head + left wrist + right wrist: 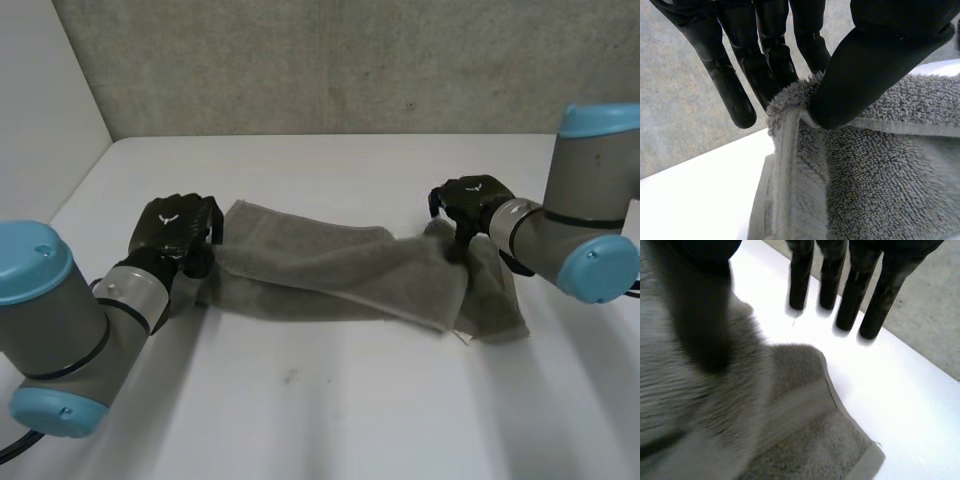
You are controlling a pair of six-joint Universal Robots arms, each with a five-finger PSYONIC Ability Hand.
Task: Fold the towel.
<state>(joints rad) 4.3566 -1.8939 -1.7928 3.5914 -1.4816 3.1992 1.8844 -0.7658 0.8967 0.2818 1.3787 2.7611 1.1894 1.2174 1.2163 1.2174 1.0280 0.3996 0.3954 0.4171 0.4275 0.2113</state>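
Note:
A grey towel (330, 265) lies folded lengthwise in a long band across the white table (350, 400), between my two hands. My left hand (172, 228) is at the towel's left end. In the left wrist view its thumb (865, 75) presses the hemmed corner of the towel (880, 170) against the fingers (735, 95) behind it, so it pinches the cloth. My right hand (472, 200) is over the towel's right end, where the cloth bunches and drapes down. There its fingers (850, 305) stand straight, apart from the towel (805, 440), with bare table between them.
A grey wall (330, 60) runs along the back of the table, and a white side wall (40, 100) closes the left. Bare tabletop lies in front of the towel and behind it.

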